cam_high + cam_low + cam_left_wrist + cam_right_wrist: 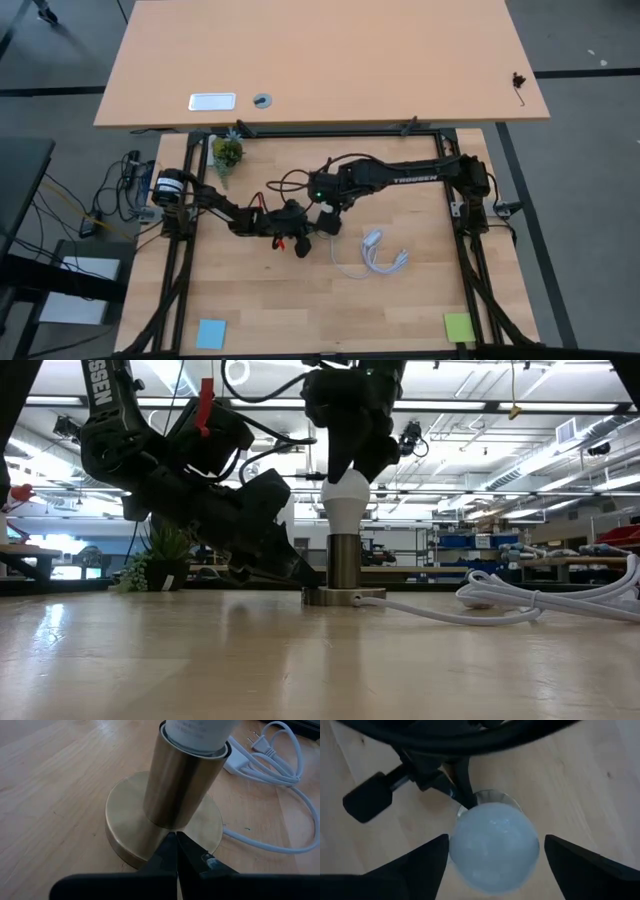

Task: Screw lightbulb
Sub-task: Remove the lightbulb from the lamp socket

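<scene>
Two grippers worked at the middle of the wooden table (400, 310). The lightbulb (345, 498) stood upright with its base down in the brass socket (182, 785). It looked light, smooth and probably fragile, best held gently around the round white head. The right gripper (492, 862) hung directly above it, fingers spread either side of the head without touching. The left gripper (176, 852), fingers pressed together, rested its tips on the socket's round flat brass foot (125, 820). A soft white cable (540, 600) lay coiled nearby.
</scene>
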